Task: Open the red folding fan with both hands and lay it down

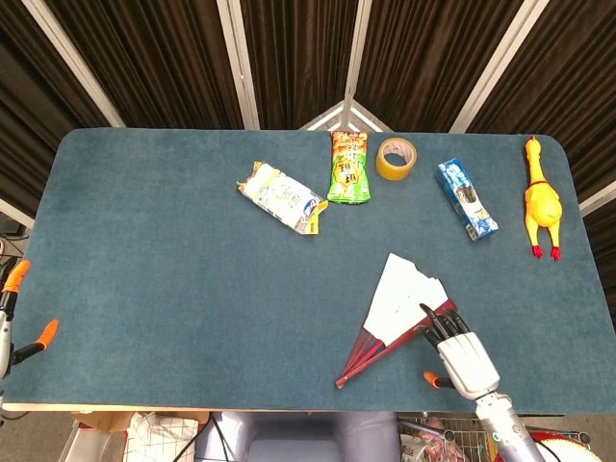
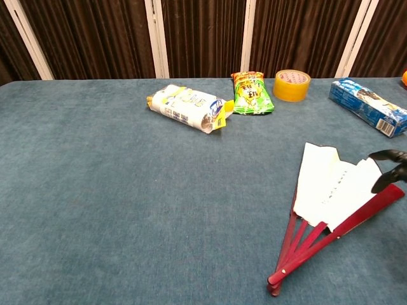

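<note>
The red folding fan lies partly spread on the table, white leaf up, red ribs meeting near the front edge. My right hand hovers at the fan's right outer rib, fingers apart and dark fingertips over the leaf's edge; it holds nothing. My left hand sits off the table's left front corner, open, only its orange-tipped fingers showing.
Along the back stand a white snack pack, a green snack bag, a yellow tape roll, a blue box and a yellow rubber chicken. The blue table lies under it all.
</note>
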